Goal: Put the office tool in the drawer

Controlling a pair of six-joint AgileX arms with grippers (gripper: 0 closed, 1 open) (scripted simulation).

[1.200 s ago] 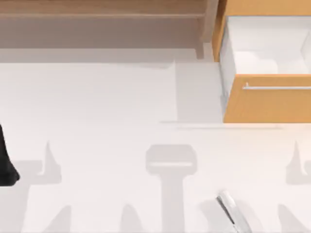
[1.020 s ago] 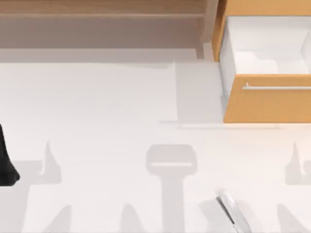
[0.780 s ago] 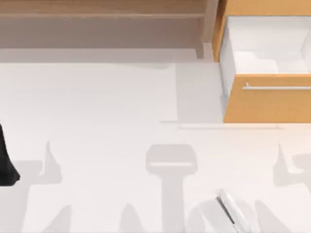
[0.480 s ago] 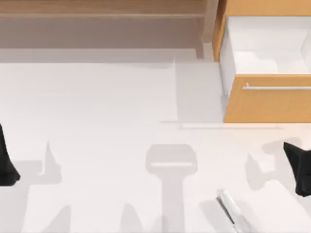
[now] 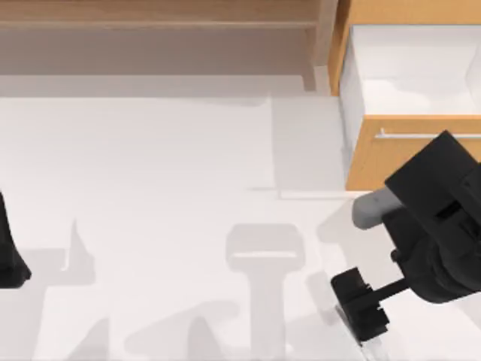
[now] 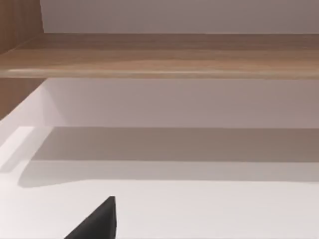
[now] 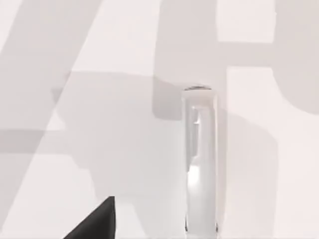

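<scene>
Status: barely started. The office tool [image 7: 201, 164] lay flat on the worktop [image 5: 150, 150], near its front edge on the right side, well apart from the drawer [image 5: 376, 162]. The drawer was already pulled open, white inside walls showing behind the orange front and its bar handle [image 5: 406, 135], and nothing visible inside, so we judged the opening step done. The right tool [image 5: 362, 308] sat directly over the office tool in the top view. In the right wrist view the office tool ran lengthwise straight below, rounded end away from the camera, resting on the worktop and not lifted. We could not tell whether the right tool was released or clenched, but we judged it had nothing in its grasp. Still left: descend, grasp, lift, carry over the drawer front, drop inside. The left tool [image 5: 9, 252] was parked at the left edge of the worktop, facing the long shelf [image 5: 150, 15]; state likewise cannot tell. No brands, labels or readable writing on anything we saw.
</scene>
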